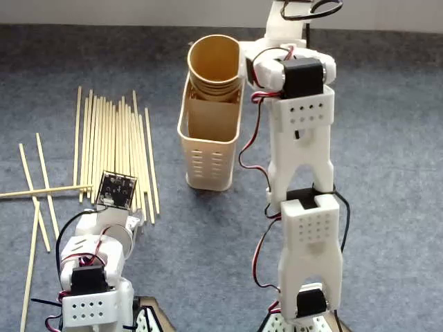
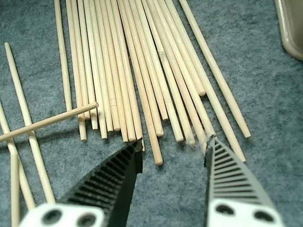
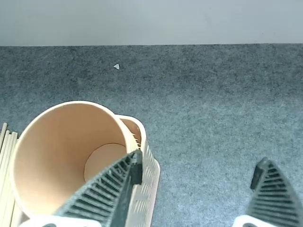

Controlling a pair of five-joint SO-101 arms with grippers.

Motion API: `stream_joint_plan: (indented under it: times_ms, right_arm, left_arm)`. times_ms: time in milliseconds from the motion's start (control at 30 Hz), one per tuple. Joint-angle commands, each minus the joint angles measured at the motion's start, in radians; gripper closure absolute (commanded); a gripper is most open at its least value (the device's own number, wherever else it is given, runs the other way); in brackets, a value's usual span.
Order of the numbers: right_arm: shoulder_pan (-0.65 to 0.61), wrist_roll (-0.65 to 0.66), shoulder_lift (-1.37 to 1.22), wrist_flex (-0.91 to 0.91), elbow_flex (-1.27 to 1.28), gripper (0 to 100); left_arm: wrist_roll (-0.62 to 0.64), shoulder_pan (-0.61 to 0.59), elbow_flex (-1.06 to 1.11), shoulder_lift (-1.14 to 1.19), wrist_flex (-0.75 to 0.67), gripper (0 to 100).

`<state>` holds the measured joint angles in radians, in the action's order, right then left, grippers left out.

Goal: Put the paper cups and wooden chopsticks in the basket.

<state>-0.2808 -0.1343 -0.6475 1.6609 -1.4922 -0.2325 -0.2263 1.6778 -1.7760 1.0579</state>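
A stack of paper cups [image 1: 214, 66] stands tilted in the far end of the cream basket [image 1: 206, 149]. My right gripper [image 3: 199, 163] hangs open just beside the top cup [image 3: 66, 156], one finger at its rim and nothing between the fingers. Many wooden chopsticks [image 1: 114, 149] lie side by side on the carpet left of the basket. My left gripper [image 2: 173, 145] is open low over the near ends of these chopsticks [image 2: 142, 80], holding none of them.
Several loose chopsticks [image 1: 38, 190] lie scattered at the far left, one crossing the others [image 2: 47, 122]. The right arm [image 1: 299, 124] stretches along the basket's right side. Grey carpet covers the table, with a pale wall at the back.
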Motion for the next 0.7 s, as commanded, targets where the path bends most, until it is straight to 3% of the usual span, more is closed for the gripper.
stream_joint_plan:
  times_ms: [0,667]
  right_arm:
    - [0.010,-0.005,0.059,0.002,-0.004,63.9]
    - [-0.033,-0.006,0.059,0.001,-0.001,64.0]
  left_arm:
    - [-0.009,0.015,0.005,-0.019,0.002,78]
    - [-0.009,0.015,0.005,-0.019,0.000,78]
